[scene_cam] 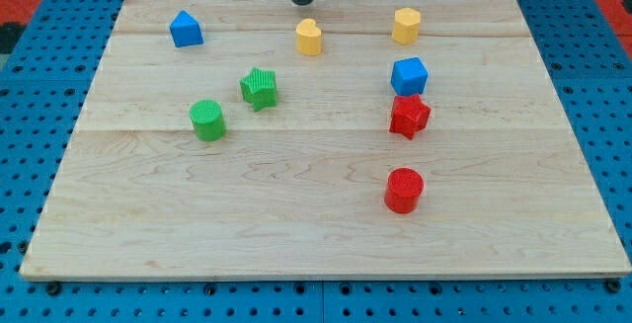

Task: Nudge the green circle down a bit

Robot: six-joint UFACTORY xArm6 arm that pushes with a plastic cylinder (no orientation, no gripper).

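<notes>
pale wooden board (316, 234) lies on a blue pegboard surface (30, 86) and carries 8 small blocks; my tip (302, 3) stands at the board's top edge, a little left of centre, just above the yellow heart (309, 38) and apart from it; there are no jaws to report, only the straight dark rod, and it touches no block; the green circle (207, 121), a short ribbed cylinder, sits upright in the left half of the board at mid height, well apart from my tip and down to the view's left of it; the green star (259, 88) stands near it, up and to the view's right, with a gap between the 2; the blue house-shaped block (185, 30) is near the top left; the yellow hexagon (406, 26) is near the top right; below it the blue cube (409, 75) sits just above the red star (409, 116), the 2 almost touching; the red circle (404, 190) stands alone lower down on the right.
</notes>
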